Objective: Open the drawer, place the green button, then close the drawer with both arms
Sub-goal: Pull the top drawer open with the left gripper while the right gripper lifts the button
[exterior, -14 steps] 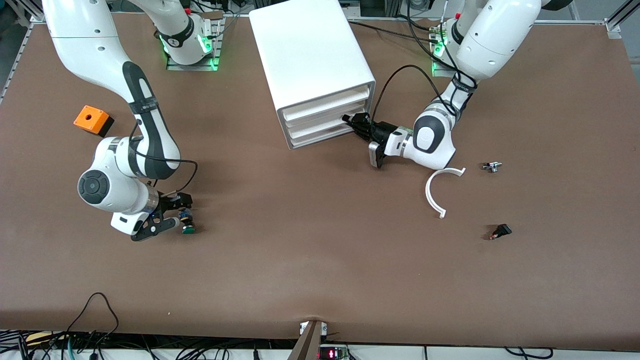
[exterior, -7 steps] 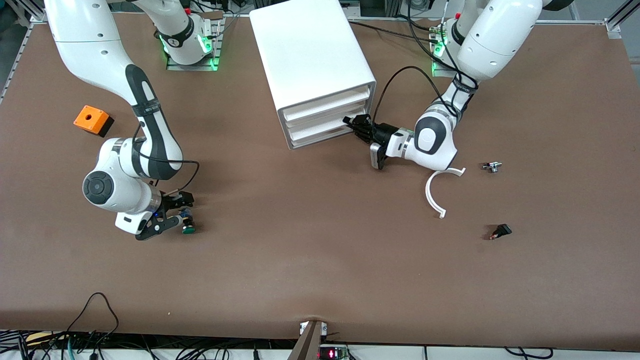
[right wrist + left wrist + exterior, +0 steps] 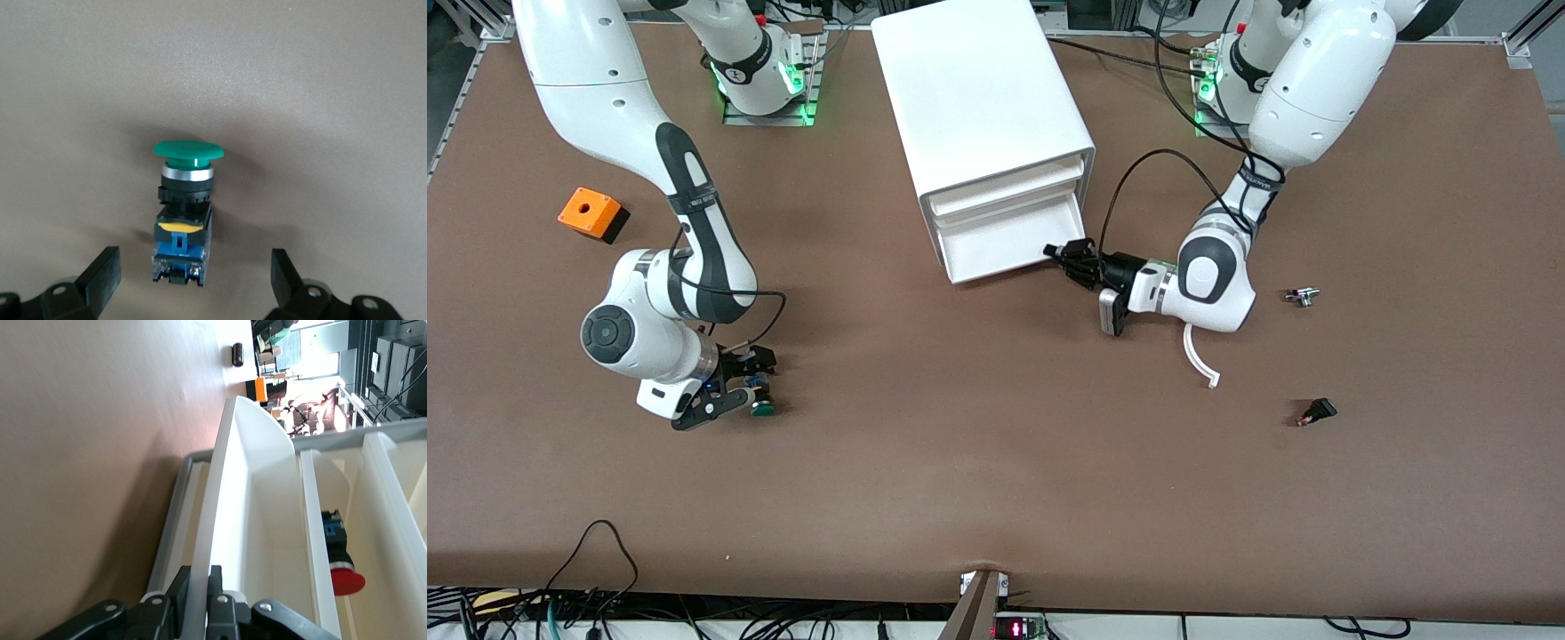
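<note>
Drawer (image 3: 233,520) interior, left wrist only: red-capped button (image 3: 341,553) inside.

We found the cabinet (image 3: 983,98) as our landmark, its lowest drawer (image 3: 1000,238) pulled out. The button (image 3: 760,397) lay nearer the front camera, toward the right arm's end. The curved piece (image 3: 1199,360) and two small parts (image 3: 1303,296) (image 3: 1316,412) lay toward the left arm's end.

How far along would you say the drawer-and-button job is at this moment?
Done: the drawer is partly out of the cabinet.
In hand: the left claw is shut on its front edge; the right claw is open around the green button on the table.
Left: gripping, placing, closing.
</note>
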Motion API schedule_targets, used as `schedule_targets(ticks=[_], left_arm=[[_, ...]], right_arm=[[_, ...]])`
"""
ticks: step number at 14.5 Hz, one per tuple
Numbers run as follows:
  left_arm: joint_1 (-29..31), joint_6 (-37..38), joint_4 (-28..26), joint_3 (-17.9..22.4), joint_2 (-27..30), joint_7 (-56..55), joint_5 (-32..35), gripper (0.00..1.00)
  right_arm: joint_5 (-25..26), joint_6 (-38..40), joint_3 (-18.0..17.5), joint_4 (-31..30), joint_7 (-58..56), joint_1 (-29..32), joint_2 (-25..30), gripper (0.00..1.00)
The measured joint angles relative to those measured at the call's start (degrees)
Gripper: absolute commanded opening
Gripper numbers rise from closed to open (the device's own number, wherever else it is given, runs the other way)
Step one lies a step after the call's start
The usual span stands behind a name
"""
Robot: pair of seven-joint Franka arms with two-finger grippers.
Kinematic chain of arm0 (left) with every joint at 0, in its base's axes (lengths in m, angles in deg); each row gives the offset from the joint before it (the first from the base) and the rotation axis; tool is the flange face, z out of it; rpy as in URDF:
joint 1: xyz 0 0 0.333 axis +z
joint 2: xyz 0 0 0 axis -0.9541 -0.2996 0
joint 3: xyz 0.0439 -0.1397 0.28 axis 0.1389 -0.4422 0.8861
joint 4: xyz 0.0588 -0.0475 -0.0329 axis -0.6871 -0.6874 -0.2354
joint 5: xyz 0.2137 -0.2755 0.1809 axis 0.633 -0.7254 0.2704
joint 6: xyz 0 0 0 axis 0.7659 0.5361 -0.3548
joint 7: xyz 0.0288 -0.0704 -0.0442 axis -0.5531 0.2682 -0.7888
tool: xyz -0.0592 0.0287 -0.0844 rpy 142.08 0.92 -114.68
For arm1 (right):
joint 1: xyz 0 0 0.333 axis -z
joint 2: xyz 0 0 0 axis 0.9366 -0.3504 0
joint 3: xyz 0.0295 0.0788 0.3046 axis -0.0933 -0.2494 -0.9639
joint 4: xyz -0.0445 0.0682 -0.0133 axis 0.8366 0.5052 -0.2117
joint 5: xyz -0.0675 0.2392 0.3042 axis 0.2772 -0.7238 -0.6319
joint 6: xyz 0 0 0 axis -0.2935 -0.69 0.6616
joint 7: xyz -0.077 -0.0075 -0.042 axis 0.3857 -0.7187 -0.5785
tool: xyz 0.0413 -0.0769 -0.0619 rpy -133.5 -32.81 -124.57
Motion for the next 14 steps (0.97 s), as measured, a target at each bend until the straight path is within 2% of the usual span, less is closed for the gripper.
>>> schedule_targets(ticks=[4,6,7,8,9,14], left_arm=[[0.06,0.68,2.6,1.47,-1.35,-0.41,0.0,0.0],[0.08,0.73,3.74,2.14,-1.6,-0.61,0.0,0.0],[0.08,0.72,4.17,2.37,-1.76,-0.71,0.0,0.03],[0.08,0.73,4.42,2.47,-1.93,-0.71,0.0,0.14],[0.07,0.74,4.55,2.49,-2.1,-0.71,0.0,0.99],[0.06,-0.27,5.76,3.41,-2.54,-1.6,0.35,1.0]], right_arm=[[0.0,-0.25,0.0,0.0,-0.01,-0.09,-0.41,0.95],[0.0,-0.28,0.0,0.0,-0.03,-0.1,-0.45,0.83],[0.0,-0.3,0.0,0.0,-0.04,-0.13,-0.45,0.73],[0.0,-0.32,0.0,0.0,-0.07,-0.21,-0.45,0.66],[-0.01,-0.32,0.0,0.0,-0.07,-0.33,-0.45,0.62],[0.0,-0.34,0.0,0.0,-0.54,-0.84,-0.58,0.38]])
